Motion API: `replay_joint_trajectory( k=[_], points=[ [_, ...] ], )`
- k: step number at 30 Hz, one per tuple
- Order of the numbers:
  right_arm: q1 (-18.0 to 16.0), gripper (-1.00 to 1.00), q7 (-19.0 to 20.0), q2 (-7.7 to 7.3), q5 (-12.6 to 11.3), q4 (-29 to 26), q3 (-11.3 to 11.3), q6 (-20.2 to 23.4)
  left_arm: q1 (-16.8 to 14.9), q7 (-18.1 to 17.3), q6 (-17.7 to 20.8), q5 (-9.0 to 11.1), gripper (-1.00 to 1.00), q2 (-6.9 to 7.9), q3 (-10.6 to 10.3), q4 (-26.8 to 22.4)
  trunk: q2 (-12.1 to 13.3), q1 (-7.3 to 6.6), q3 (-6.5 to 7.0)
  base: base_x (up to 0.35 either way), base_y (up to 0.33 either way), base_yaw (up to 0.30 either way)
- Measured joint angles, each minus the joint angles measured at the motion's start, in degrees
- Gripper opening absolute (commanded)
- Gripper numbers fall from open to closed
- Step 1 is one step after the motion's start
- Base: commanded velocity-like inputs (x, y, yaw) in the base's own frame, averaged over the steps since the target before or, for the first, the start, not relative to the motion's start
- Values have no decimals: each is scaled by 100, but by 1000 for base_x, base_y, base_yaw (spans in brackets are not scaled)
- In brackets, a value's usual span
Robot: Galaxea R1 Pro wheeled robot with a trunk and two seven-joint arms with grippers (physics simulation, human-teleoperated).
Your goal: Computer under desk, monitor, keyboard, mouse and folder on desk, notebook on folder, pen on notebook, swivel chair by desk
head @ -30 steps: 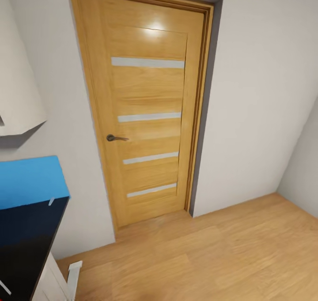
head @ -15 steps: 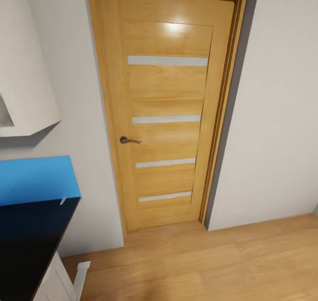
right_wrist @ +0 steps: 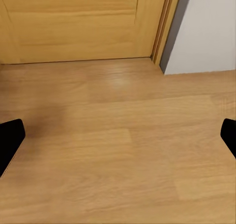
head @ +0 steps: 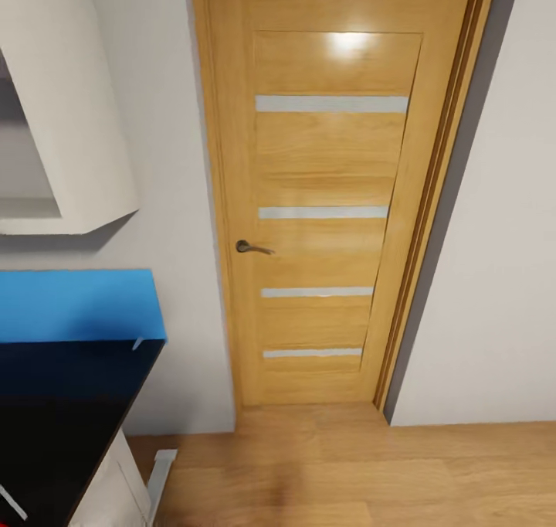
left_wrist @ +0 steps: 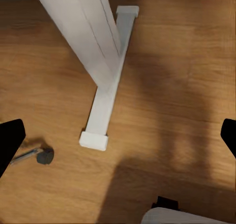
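A closed wooden door (head: 332,202) with four pale horizontal strips and a dark lever handle (head: 251,247) is seen head-on from the robot's head camera, set in a light wall (head: 494,280) above a wood-plank floor (head: 371,473). To the left of the door, at handle height and lower, the glossy black top of the desk (head: 62,411) is seen, backed by a bright blue wall panel (head: 77,304); above the panel, also left of the door, a white wall cabinet (head: 73,110) is mounted. Below the desk's edge, toward the door, a white support leg and foot (head: 158,477) are seen resting on the floor. In the left wrist view, the same white leg (left_wrist: 105,71) is shown standing on its long foot, with a small grey caster on a chrome arm (left_wrist: 42,156) just beside it, probably of the swivel chair though too little is shown to be sure, and a pale grey form with a dark tip at the frame's edge. The left gripper (left_wrist: 118,140) is held wide apart, its two dark fingertips (left_wrist: 10,140) at opposite edges of the view, with nothing between them. The right gripper (right_wrist: 118,135) is likewise spread wide over bare floor in front of the door's foot (right_wrist: 73,27), and nothing is grasped.
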Motion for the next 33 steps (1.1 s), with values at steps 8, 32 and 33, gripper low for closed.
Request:
replay_joint_trajectory(
  k=[8,32,33],
  points=[
    [0,100,1,2,0,0,4,-4,7,14,-1356,-10,100,-24,-4,370,-1,0,0,1,-1,287],
    [0,100,10,2,79,8,12,4,8,86,-1380,33,100,-20,46,373,0,0,0,0,0,287],
    [0,100,9,2,79,9,12,4,8,86,-1379,33,100,-22,44,373,0,0,0,0,0,287]
  ],
)
